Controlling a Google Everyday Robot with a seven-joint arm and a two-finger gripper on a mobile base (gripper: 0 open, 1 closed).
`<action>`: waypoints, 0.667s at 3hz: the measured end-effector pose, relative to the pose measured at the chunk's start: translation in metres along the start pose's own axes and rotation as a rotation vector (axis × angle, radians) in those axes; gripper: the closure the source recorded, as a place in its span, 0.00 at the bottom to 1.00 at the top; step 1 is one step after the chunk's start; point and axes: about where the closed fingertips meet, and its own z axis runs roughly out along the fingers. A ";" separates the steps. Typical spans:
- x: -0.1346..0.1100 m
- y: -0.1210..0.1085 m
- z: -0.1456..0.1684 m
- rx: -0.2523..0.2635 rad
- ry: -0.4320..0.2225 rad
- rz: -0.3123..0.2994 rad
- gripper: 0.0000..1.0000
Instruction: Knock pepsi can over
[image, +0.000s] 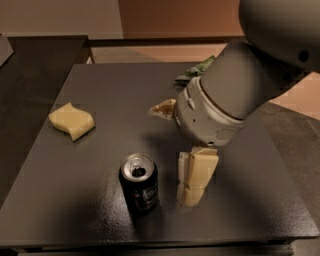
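The pepsi can (140, 185) stands upright on the dark table (115, 95), near its front edge. It is near-black with a silver top and an open pull-tab. My gripper (193, 186) hangs down from the big grey wrist (220, 105) just to the right of the can, its cream tip well above the table top. A narrow gap shows between the gripper and the can's side; they are not touching.
A pale yellow wavy sponge (72, 120) lies at the table's left. A green snack bag (196, 71) lies at the back, mostly hidden behind my arm. A lower dark surface (30, 65) adjoins the table on the left.
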 end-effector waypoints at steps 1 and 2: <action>-0.017 -0.001 0.020 -0.032 -0.045 -0.038 0.00; -0.029 -0.001 0.033 -0.062 -0.080 -0.063 0.00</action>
